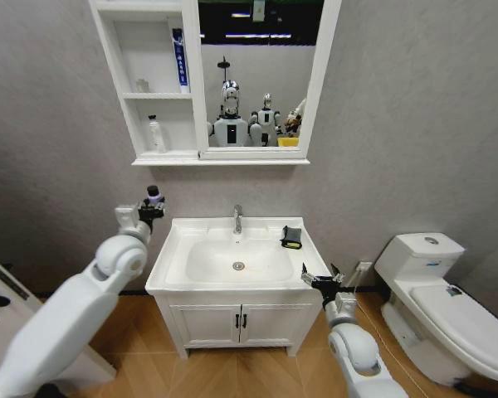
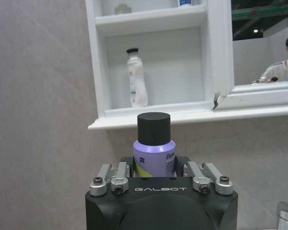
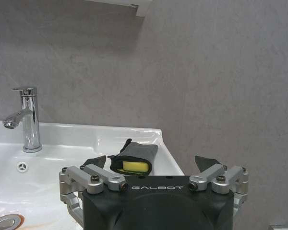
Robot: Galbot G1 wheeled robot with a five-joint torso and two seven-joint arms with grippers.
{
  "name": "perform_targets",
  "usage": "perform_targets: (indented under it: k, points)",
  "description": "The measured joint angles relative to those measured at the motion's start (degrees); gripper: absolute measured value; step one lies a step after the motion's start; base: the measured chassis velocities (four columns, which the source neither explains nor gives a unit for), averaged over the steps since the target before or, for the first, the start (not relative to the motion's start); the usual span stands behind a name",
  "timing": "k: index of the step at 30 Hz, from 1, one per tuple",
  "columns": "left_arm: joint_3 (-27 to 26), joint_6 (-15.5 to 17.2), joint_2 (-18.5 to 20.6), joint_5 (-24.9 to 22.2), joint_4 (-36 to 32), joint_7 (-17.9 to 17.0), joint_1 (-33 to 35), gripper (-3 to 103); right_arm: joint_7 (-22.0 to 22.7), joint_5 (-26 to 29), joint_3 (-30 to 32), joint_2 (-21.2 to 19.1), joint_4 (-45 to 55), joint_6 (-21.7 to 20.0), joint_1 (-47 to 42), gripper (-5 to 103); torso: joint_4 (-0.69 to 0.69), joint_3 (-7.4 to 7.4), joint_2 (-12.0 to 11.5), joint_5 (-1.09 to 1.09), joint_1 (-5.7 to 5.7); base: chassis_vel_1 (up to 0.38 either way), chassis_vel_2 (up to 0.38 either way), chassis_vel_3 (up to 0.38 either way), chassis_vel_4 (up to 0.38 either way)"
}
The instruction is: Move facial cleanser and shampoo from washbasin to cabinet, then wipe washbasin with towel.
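- Clearly, the left gripper (image 1: 152, 207) was closed around a purple bottle with a black cap (image 2: 153, 148), which was held upright, raised to the left of the washbasin (image 1: 170, 249) and below the cabinet (image 1: 116, 75).
- From the left wrist view, the bottle's cap was seen just under the cabinet's bottom ledge, and a white bottle with a dark cap (image 2: 136, 79) was seen standing upright in the lowest shelf compartment.
- A blue tube (image 1: 179, 58) was seen in the top compartment, at its right side, and a small clear item (image 1: 142, 85) stood on the shelf there; what it was could not be told.
- The right gripper (image 1: 324, 280) was held open and empty, low beside the washbasin's front right corner.
- The towel (image 3: 133, 159), dark with a yellow-green edge, was seen lying on the washbasin's right rim near the back corner, apart from the right gripper.
- A chrome tap (image 1: 237, 218) stood at the middle of the back rim, and a round drain (image 1: 238, 266) sat in the bowl.
- A white-framed mirror (image 1: 319, 75) was joined to the cabinet's right side.
- A white toilet (image 1: 436, 298) stood well to the right of the washbasin.
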Motion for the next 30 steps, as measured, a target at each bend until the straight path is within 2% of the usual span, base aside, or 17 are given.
perform_targets:
  k: [1,2,4,5,6,9,10,11,13,14,18,19,22,23,26,27,30]
  points:
    - [0.91,1.05,0.87,-3.34,0.13,-0.76,-3.3,43,-0.01,-0.09,-0.12,0.13,0.07,0.07,-0.05,100,0.0,0.01,0.0,-0.02,0.0,0.0,0.0,0.0,0.0]
    - [0.91,1.05,0.87,-3.34,0.13,-0.76,-3.3,43,-0.01,-0.09,-0.12,0.13,0.07,0.07,-0.05,100,0.0,0.01,0.0,-0.02,0.0,0.0,0.0,0.0,0.0]
    - [3.47,2.7,1.41,-8.41,2.59,-1.44,-11.93,43,-0.08,-0.13,-0.36,0.2,0.39,0.1,-0.12,100,-0.05,0.01,0.0,0.01,0.01,0.0,0.0,0.0,0.0]
    - [5.1,3.25,1.31,-9.55,4.76,-0.91,-16.22,43,-0.1,-0.14,-0.37,0.17,0.6,0.1,-0.22,100,-0.05,0.01,0.0,0.02,0.01,0.0,0.0,0.0,0.0]
    - [5.1,3.25,1.31,-9.55,4.76,-0.91,-16.22,43,-0.1,-0.14,-0.37,0.17,0.6,0.1,-0.22,100,-0.05,0.01,0.0,0.02,0.01,0.0,0.0,0.0,0.0]
    - [10.18,3.88,-0.72,-11.11,11.6,1.08,-26.08,43,-0.12,-0.13,-0.1,-0.13,1.19,0.05,-0.39,100,-0.02,0.02,0.0,0.01,0.02,0.0,0.0,0.0,0.0]
    - [12.02,3.76,-2.18,-10.16,14.93,1.97,-28.97,43,-0.1,-0.13,0.04,-0.23,1.43,-0.1,-0.39,100,-0.03,0.02,0.0,0.02,0.02,0.0,0.0,0.0,0.0]
    - [12.02,3.76,-2.18,-10.16,14.93,1.97,-28.97,43,-0.1,-0.13,0.04,-0.23,1.43,-0.1,-0.39,100,-0.03,0.02,0.0,0.02,0.02,0.0,0.0,0.0,0.0]
    - [14.37,3.41,-5.69,-7.86,20.63,4.06,-32.89,43,-0.02,-0.05,0.2,-0.38,1.89,-0.65,-0.24,100,-0.02,0.02,-0.01,-0.02,0.02,0.0,0.0,0.0,0.0]
    - [14.37,3.41,-5.69,-7.86,20.63,4.06,-32.89,43,-0.02,-0.05,0.2,-0.38,1.89,-0.65,-0.24,100,-0.02,0.02,-0.01,-0.02,0.02,0.0,0.0,0.0,0.0]
    - [18.08,3.46,-11.72,-6.25,29.75,7.83,-38.72,43,0.23,0.34,0.63,-0.63,2.72,-1.28,-0.07,100,-0.04,0.02,-0.02,0.01,0.03,0.0,0.0,0.0,0.0]
    - [18.08,3.46,-11.72,-6.25,29.75,7.83,-38.72,43,0.23,0.34,0.63,-0.63,2.72,-1.28,-0.07,100,-0.04,0.02,-0.02,0.01,0.03,0.0,0.0,0.0,0.0]
    - [19.29,2.82,-14.92,-2.25,36.43,12.64,-41.43,43,0.69,2.99,0.78,-1.02,3.61,-2.48,-0.51,100,-0.03,0.03,-0.02,0.01,0.03,0.0,0.0,0.0,0.0]
    - [19.29,2.82,-14.92,-2.25,36.43,12.64,-41.43,43,0.69,2.99,0.78,-1.02,3.61,-2.48,-0.51,100,-0.03,0.03,-0.02,0.01,0.03,0.0,0.0,0.0,0.0]
    - [19.85,2.48,-17.5,0.98,43.49,15.94,-43.87,43,0.97,4.65,1.05,-1.66,3.83,-3.43,-0.52,100,-0.01,0.02,-0.01,0.0,0.02,0.0,0.0,0.0,0.0]
    - [19.85,2.48,-17.5,0.98,43.49,15.94,-43.87,43,0.97,4.65,1.05,-1.66,3.83,-3.43,-0.52,100,-0.01,0.02,-0.01,0.0,0.02,0.0,0.0,0.0,0.0]
    - [20.69,1.62,-19.29,4.91,50.24,18.84,-45.69,43,1.05,4.81,1.14,-1.85,3.4,-3.45,-0.11,100,-0.01,0.03,-0.02,0.0,0.03,0.0,0.0,0.0,0.0]
